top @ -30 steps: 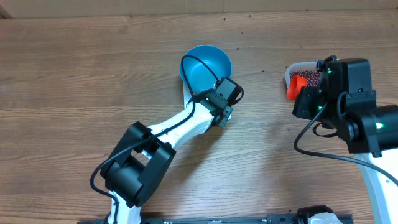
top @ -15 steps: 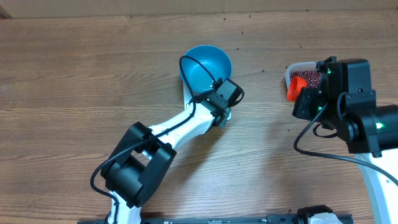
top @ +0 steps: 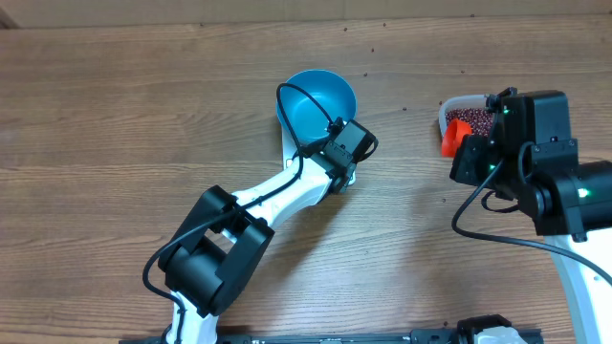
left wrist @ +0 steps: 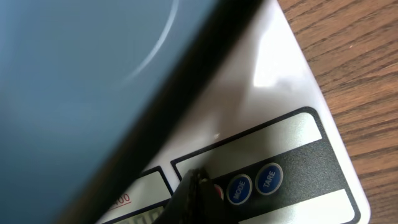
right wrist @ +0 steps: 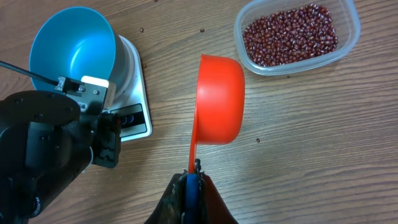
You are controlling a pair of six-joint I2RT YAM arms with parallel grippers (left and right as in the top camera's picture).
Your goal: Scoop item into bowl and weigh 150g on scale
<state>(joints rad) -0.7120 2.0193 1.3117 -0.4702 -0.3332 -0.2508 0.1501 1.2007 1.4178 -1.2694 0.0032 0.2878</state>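
The blue bowl stands on the white scale. My left gripper is shut with nothing held. Its tips rest on the scale's button panel, over a red button beside the MODE and TARE buttons. The bowl's blue wall fills the upper left of the left wrist view. My right gripper is shut on the thin handle of an orange-red scoop, which hangs above the wood between the scale and a clear tub of red-brown beans. No beans show in the scoop.
The left arm's black wrist sits near the scale's front edge. A few stray beans lie on the wooden table to the right of the bowl. The tub stands at the right, partly under the right arm.
The left arm's elbow has shifted slightly; its gripper stays at the scale's buttons. The right arm and scoop have not moved.
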